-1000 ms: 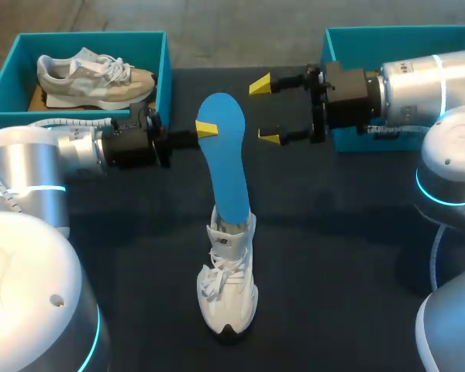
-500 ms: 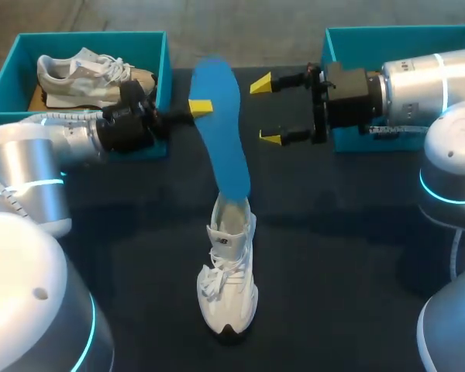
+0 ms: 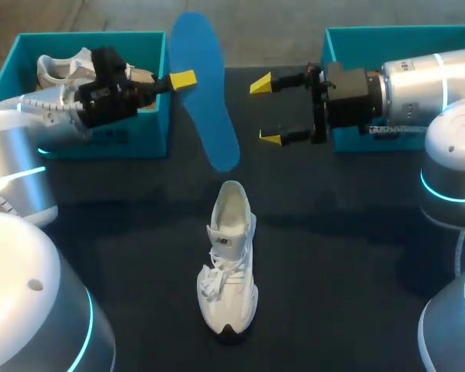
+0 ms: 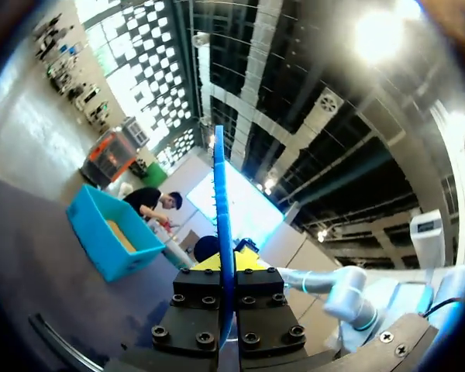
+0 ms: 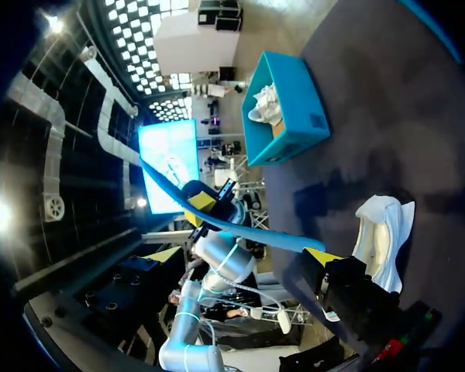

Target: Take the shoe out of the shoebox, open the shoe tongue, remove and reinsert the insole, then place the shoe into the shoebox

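Insole (image 3: 201, 85): pinched in left gripper (image 3: 182, 79), aloft beyond white shoe (image 3: 229, 263), clear of it.
Right gripper (image 3: 265, 111): fingers spread, nothing between them, beyond-right of the shoe.
Left shoebox (image 3: 143, 143), right shoebox (image 3: 349, 35): farther back, either side; second sneaker (image 3: 62, 68) in the left.

Tabletop (image 3: 349, 256): dark navy-black, matte, spanning the head view from side to side.
Far edge: straight, high in the head view.
Light: even; soft, blurred shadows lie on the dark surface.

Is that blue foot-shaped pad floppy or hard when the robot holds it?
Probably bendy, not hard: the flat blue insole looks very thin edge-on in the left wrist view. Likely light too, since the left gripper holds it up by one edge.
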